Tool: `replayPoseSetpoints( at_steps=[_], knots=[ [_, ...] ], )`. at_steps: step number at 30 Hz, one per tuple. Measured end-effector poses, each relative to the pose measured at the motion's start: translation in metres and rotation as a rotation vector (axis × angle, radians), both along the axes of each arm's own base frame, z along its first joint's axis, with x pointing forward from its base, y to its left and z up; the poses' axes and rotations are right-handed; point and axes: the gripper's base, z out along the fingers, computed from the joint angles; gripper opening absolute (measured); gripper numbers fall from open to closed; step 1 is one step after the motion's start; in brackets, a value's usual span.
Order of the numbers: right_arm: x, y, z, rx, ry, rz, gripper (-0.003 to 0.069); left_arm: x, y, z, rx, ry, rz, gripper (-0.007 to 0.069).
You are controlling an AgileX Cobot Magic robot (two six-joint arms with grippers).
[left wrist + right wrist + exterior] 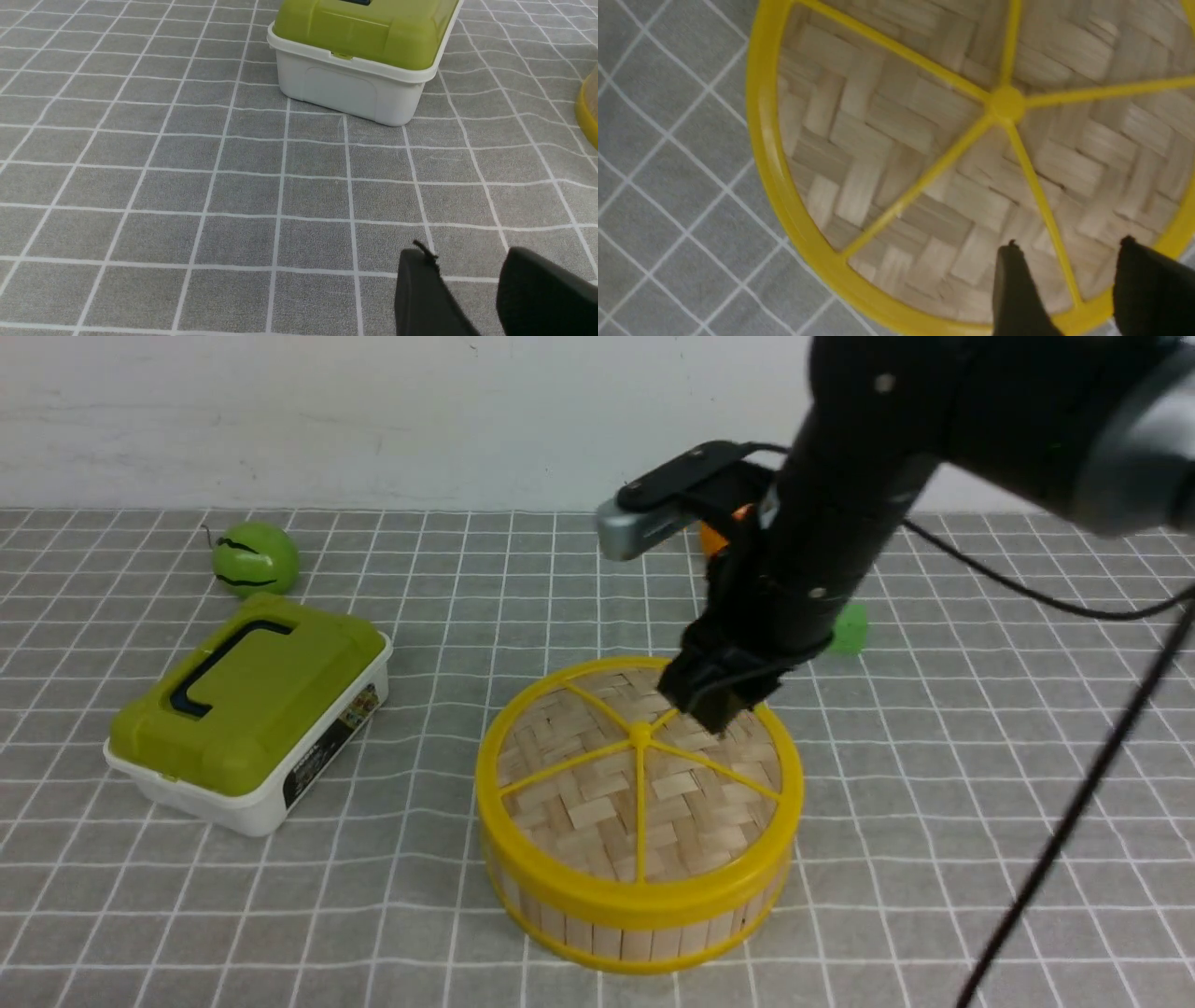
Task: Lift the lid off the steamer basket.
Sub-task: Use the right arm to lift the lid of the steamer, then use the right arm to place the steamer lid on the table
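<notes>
The steamer basket (pixel 644 924), with pale slat walls and yellow rims, stands at the centre front. The lid (pixel 597 803) of woven bamboo with yellow spokes sits on it, closed. My right gripper (pixel 714 705) hovers open just above the lid's far side, close to the centre knob (pixel 640 735). In the right wrist view the lid (pixel 896 154) fills the frame, and the open gripper (pixel 1069 245) straddles one yellow spoke (pixel 1041 205) near the rim, holding nothing. My left gripper (pixel 467 259) shows only in the left wrist view, open and empty above the cloth.
A white box with an olive-green lid (pixel 247 709) stands at the left, also in the left wrist view (pixel 359 51). A green round fruit (pixel 254 558) lies at the back left. A small green thing (pixel 850 627) and an orange thing (pixel 714 537) sit behind the right arm. A black cable (pixel 1074 803) hangs at the right.
</notes>
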Motion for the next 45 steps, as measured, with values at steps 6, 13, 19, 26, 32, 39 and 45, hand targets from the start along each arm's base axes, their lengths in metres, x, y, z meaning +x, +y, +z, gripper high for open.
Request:
replayPoseSetpoints(
  at_steps=[6,13,19,26,32,39,45],
  knots=[
    [0.018,0.027,-0.017,0.02,0.009,-0.001,0.0476,0.0,0.0,0.0,0.0,0.0,0.0,0.0239],
    [0.03,0.034,-0.037,0.018,0.033,-0.043,0.047,0.0,0.0,0.0,0.0,0.0,0.0,0.0239],
    [0.036,0.037,-0.05,0.003,0.038,-0.049,0.0371,0.0,0.0,0.0,0.0,0.0,0.0,0.0239],
    [0.036,0.037,-0.049,-0.001,0.031,-0.049,0.0176,0.0,0.0,0.0,0.0,0.0,0.0,0.0239],
    [0.034,0.035,-0.039,0.01,0.01,-0.04,0.008,0.0,0.0,0.0,0.0,0.0,0.0,0.0239],
    [0.012,0.016,0.038,0.06,-0.145,-0.013,0.008,0.0,0.0,0.0,0.0,0.0,0.0,0.0239],
    [-0.017,-0.039,0.115,0.025,-0.367,-0.085,0.008,0.0,0.0,0.0,0.0,0.0,0.0,0.0239]
  ],
)
